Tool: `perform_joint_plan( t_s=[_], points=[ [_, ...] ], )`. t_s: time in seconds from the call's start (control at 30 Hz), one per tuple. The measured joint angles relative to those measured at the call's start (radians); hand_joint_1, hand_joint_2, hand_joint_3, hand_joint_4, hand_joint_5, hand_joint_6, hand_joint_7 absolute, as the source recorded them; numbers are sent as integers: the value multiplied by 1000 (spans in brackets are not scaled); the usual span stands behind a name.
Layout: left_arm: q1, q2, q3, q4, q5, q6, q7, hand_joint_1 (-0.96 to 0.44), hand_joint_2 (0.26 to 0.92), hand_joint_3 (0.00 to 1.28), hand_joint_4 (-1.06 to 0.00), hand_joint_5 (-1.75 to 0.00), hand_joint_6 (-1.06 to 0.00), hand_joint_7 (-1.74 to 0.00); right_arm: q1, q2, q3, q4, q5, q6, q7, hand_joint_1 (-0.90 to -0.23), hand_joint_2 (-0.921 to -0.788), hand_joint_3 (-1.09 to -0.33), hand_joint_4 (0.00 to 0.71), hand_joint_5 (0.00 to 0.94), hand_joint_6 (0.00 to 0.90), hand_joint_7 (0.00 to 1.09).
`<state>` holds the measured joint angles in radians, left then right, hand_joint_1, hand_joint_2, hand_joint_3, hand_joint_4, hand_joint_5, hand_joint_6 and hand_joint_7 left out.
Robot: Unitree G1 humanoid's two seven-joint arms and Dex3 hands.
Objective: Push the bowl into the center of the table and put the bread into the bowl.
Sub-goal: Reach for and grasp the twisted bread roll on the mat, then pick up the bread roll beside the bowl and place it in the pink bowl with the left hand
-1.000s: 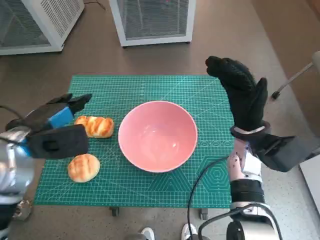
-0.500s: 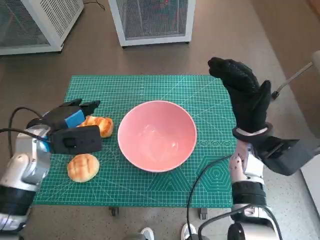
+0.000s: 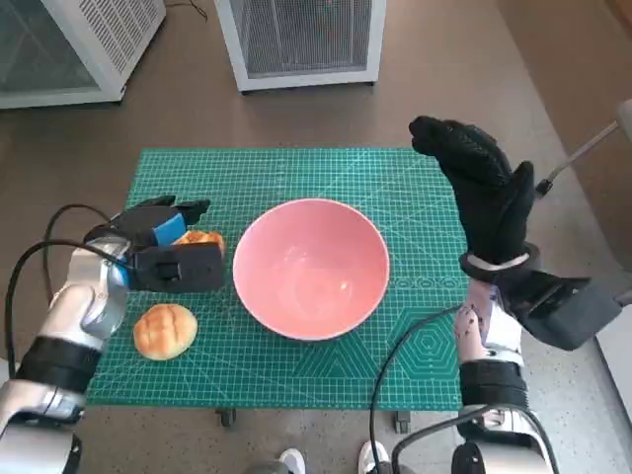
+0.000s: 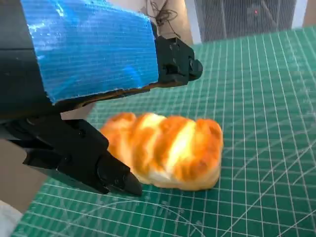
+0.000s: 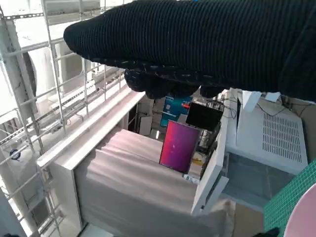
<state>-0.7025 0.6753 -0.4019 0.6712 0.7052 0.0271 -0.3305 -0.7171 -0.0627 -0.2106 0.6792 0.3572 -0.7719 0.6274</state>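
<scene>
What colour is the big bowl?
The bowl is pink, inside and out; the head view shows it best.

Pink round bowl (image 3: 311, 267): smooth, glossy, with soft highlights on the inner wall; looks like plastic or glazed ceramic, cannot tell which. Counter covered by a green cutting mat (image 3: 395, 197) with a printed pale grid, matt, faint sheen. Braided golden bread loaf (image 4: 165, 149): shiny browned crust, paler matt seams. Round scored bun (image 3: 165, 330): duller, dry-looking crust. Left hand (image 3: 158, 237): matt black hard plastic, back wrapped in glossy blue tape (image 4: 91, 47) with a fine woven ribbing. Right hand (image 3: 479, 193): black knitted cloth glove, ribbed, matt. Floor (image 3: 444, 69): brown, matt.
</scene>
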Motion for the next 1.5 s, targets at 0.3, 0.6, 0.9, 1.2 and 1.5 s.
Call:
perform_joint_plan(
  t_s=[0.3, 0.6, 0.9, 1.2, 1.5],
  points=[
    [-67, -49, -50, 209, 29, -64, 78, -134, 805, 21, -267, -31, -348, -51, 20, -2, 1, -21, 3, 6, 0, -603, -921, -655, 248, 2, 356, 10],
    [-144, -86, -68, 372, 36, -88, 144, -46, 889, 35, -476, -49, -582, -116, 34, -2, 6, -48, 5, 10, 0, -591, -921, -658, 248, 1, 355, 10],
    [-161, -94, -75, 421, 35, -116, 200, -2, 920, 130, -607, -1217, -570, -1118, 42, -5, 6, -62, 12, 10, 0, -592, -921, -659, 247, 1, 354, 9],
    [-161, -79, -64, 393, 20, -134, 192, 1, 920, 123, -592, -1269, -599, -1196, 54, -6, 9, -71, 15, 12, 0, -595, -921, -659, 247, 1, 354, 9],
    [-107, -25, 17, 149, -28, -81, 137, 1, 921, 104, -618, -1205, -611, -1223, 58, -5, 15, -80, 18, 20, 0, -602, -921, -660, 245, 0, 349, 7]
  ],
)
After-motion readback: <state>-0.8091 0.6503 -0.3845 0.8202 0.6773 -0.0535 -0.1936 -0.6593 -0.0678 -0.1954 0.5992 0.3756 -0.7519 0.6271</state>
